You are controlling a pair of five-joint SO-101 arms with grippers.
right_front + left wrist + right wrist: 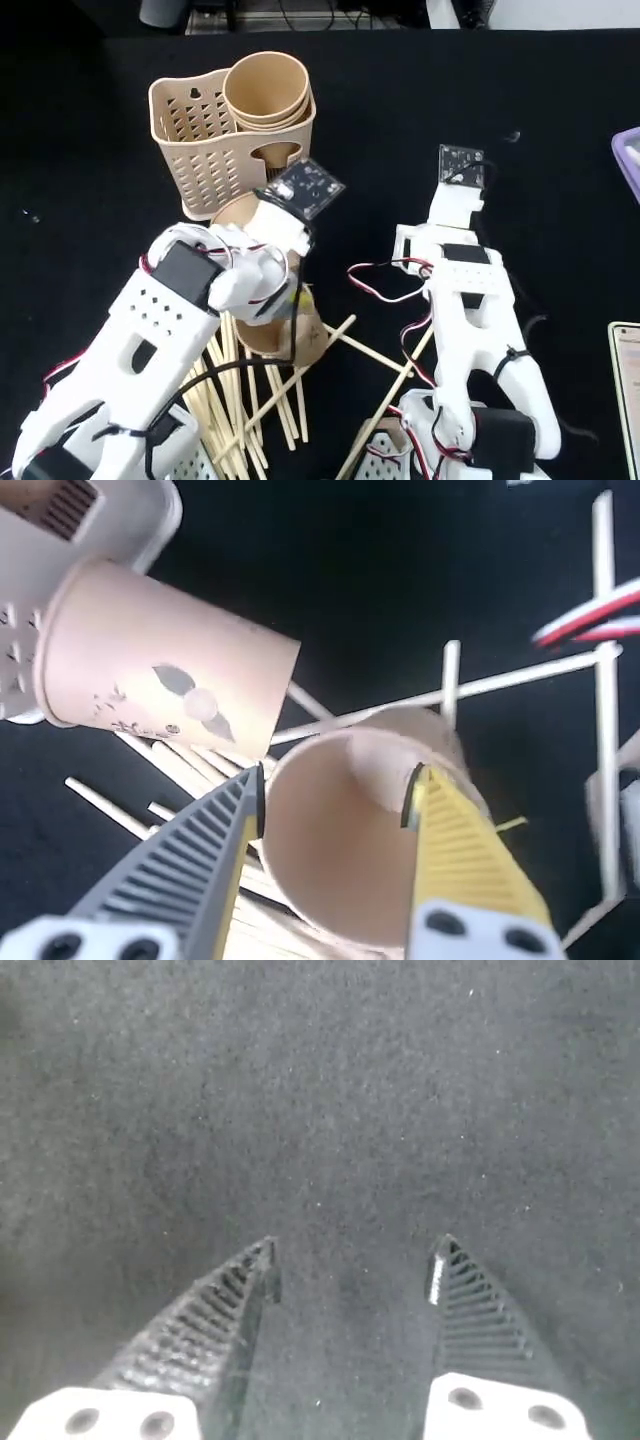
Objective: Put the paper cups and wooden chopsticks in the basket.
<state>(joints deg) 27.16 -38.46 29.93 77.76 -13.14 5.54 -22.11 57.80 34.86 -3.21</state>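
Note:
A beige slotted basket (195, 160) stands at the back left with stacked paper cups (266, 88) in it. A paper cup (340, 860) lies with its mouth toward the left wrist camera. My left gripper (335, 790) is part open over this cup, one finger at each side of its rim. A second cup (160, 670) lies on its side beside the basket (90, 510). Wooden chopsticks (245, 400) are heaped under the left arm. My right gripper (350, 1265) is open over bare black cloth, nothing between its fingers.
A few loose chopsticks (385, 385) lie crossed between the two arms. A purple object (628, 158) and a white card (625, 390) sit at the right edge. Red and black cables (385, 280) loop beside the right arm.

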